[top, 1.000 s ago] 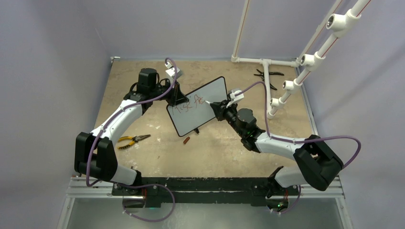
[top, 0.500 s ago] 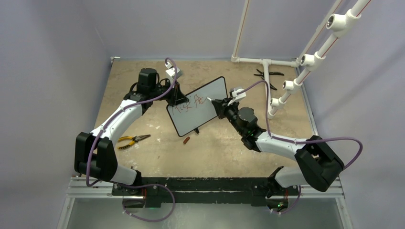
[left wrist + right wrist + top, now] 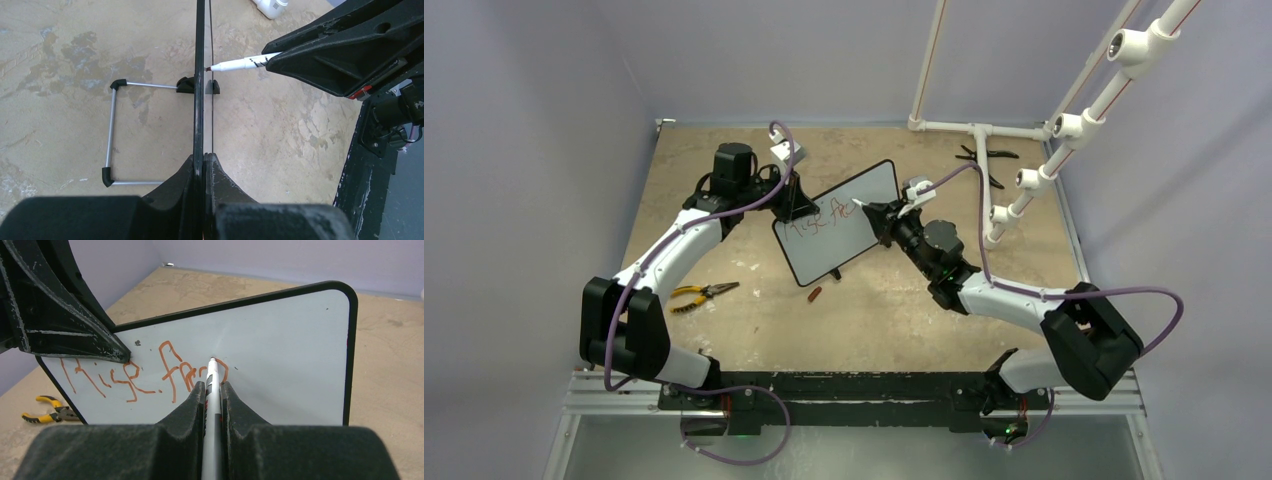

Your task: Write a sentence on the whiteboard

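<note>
The whiteboard [image 3: 844,248] stands tilted at the table's middle, edge-on in the left wrist view [image 3: 199,75]. My left gripper [image 3: 796,207] is shut on its top edge, near the left corner; its fingers [image 3: 75,335] show at the board's upper left in the right wrist view. My right gripper [image 3: 881,216] is shut on a white marker [image 3: 211,390]. The marker's tip [image 3: 210,67] touches the board face [image 3: 290,350]. The sentence [image 3: 125,377] is one line of red handwriting, ending at the tip.
Yellow-handled pliers [image 3: 702,293] lie on the table left of the board, with a small red cap [image 3: 815,294] in front of it. Black pliers [image 3: 980,157] and a white pipe frame [image 3: 1024,170] occupy the back right. The board's wire stand [image 3: 112,130] rests behind it.
My right gripper has carried the marker tip a little up and to the left across the board. The left arm and the board have not moved.
</note>
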